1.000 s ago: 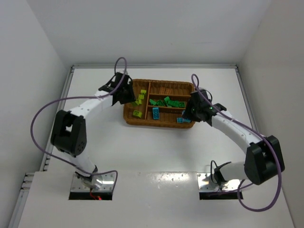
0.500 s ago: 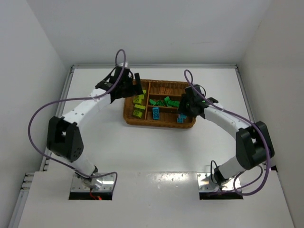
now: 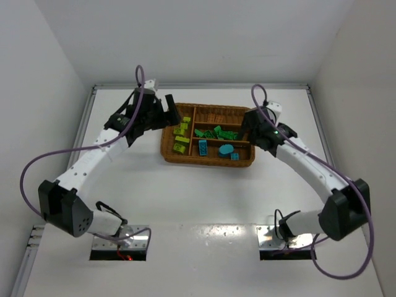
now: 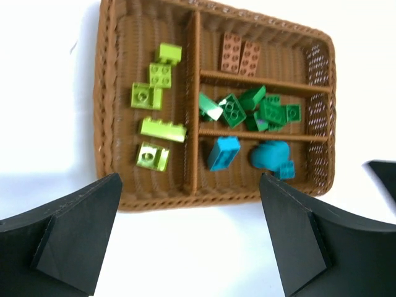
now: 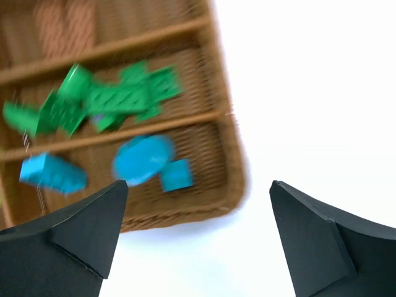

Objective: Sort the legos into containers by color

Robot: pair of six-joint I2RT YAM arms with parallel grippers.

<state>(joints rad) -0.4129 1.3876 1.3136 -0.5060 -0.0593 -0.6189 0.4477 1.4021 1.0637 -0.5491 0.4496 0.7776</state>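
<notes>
The brown wicker tray (image 3: 207, 162) holds the legos, sorted across its containers. Lime-yellow bricks (image 4: 159, 102) lie in the wide left section. Orange-brown bricks (image 4: 240, 57) sit in the far narrow section, dark green ones (image 4: 247, 110) in the middle one, and cyan-blue ones (image 4: 224, 151) in the near one. A rounded cyan piece (image 5: 143, 158) lies there beside a small cyan brick (image 5: 177, 174). My left gripper (image 3: 164, 114) hangs open and empty above the tray's left rim. My right gripper (image 3: 255, 128) hangs open and empty above the tray's right end.
The tray stands at the back of the white table (image 3: 204, 198), with raised white walls on the left, back and right. Purple cables (image 3: 37, 167) loop off both arms. The two arm bases (image 3: 120, 238) are at the near edge.
Both grippers have opened. A rounded cyan piece now lies in the near section under the right gripper. The left gripper has risen higher above the tray's left rim.
</notes>
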